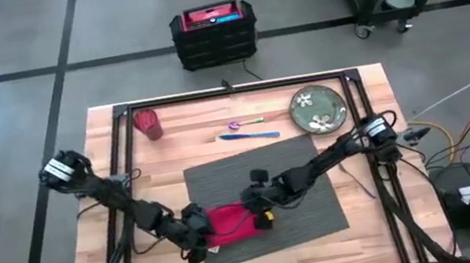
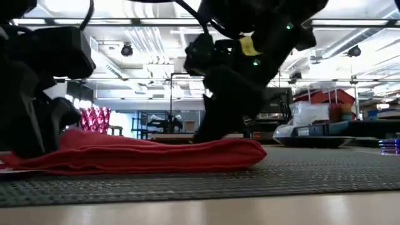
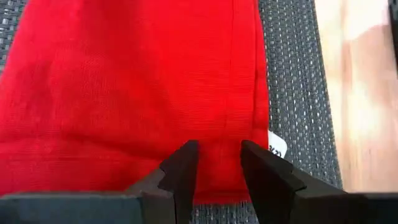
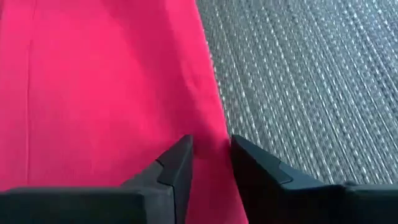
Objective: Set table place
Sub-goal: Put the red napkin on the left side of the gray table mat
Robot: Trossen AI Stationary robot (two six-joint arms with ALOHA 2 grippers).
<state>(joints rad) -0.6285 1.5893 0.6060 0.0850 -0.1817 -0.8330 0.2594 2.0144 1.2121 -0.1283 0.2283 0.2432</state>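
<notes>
The left gripper (image 3: 219,163) has its two dark fingers close together, a narrow gap between them, over the hem of a red cloth napkin (image 1: 230,223) at its outer edge. A small white tag (image 3: 276,148) peeks out beside that hem. The right gripper (image 4: 210,160) is likewise nearly closed, its fingers over the opposite edge of the same napkin, where the fabric meets the mat.

The napkin is soft, finely woven and folded flat into a rough rectangle with a slightly puffed edge. It lies on the table place (image 1: 304,186), a dark grey rectangular mat with fine ribbed stripes, set at a slight angle on the light wooden table (image 1: 379,222). The napkin sits at the mat's near left corner.

Beyond the mat lie a round green plate with a flower pattern (image 1: 317,107), two slim utensils (image 1: 249,128) and a red faceted cup (image 1: 149,124).
</notes>
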